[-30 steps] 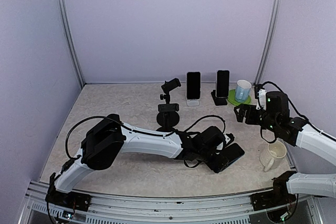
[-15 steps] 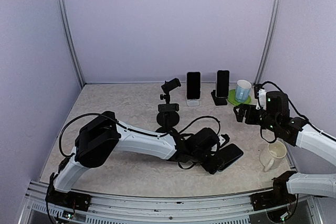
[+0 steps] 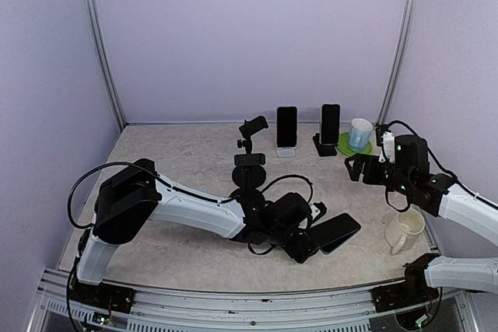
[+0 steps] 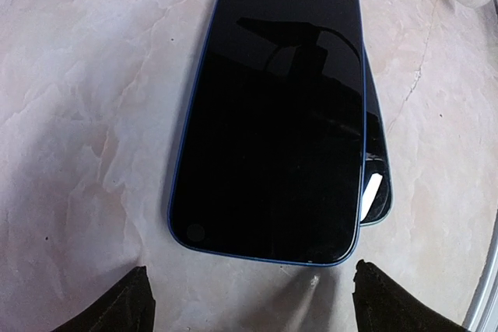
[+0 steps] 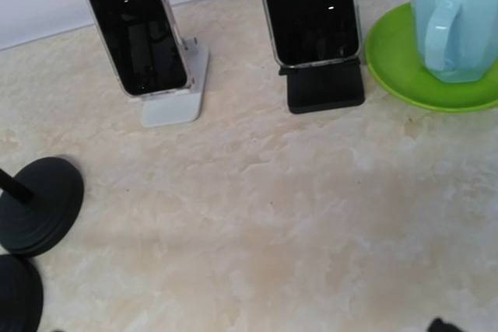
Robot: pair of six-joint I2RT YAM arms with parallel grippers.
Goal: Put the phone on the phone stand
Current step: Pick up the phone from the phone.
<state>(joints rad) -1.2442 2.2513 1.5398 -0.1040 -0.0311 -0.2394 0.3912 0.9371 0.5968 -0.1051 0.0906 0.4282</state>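
A dark phone with a blue rim [image 4: 272, 106] lies flat, screen up, on the table; it also shows in the top view [image 3: 337, 232]. A second dark flat thing [image 4: 377, 184] sticks out from under its right edge. My left gripper [image 4: 253, 305] is open and empty, its fingertips [image 4: 128, 305] just short of the phone's near end; it also shows in the top view [image 3: 307, 249]. A black phone stand with a round base [image 3: 249, 179] stands behind the left arm. My right gripper [image 3: 356, 167] hovers at the right, open and empty.
Two phones rest on a white stand [image 5: 173, 99] and a black stand [image 5: 323, 87] at the back. A blue mug [image 5: 455, 21] sits on a green saucer [image 5: 397, 68]. A cream mug [image 3: 405, 231] stands right of the phone. Two black round bases [image 5: 39, 204] show at the left.
My left gripper has drawn back to the left, off the phone, which stays flat on the table. The right arm has not moved.
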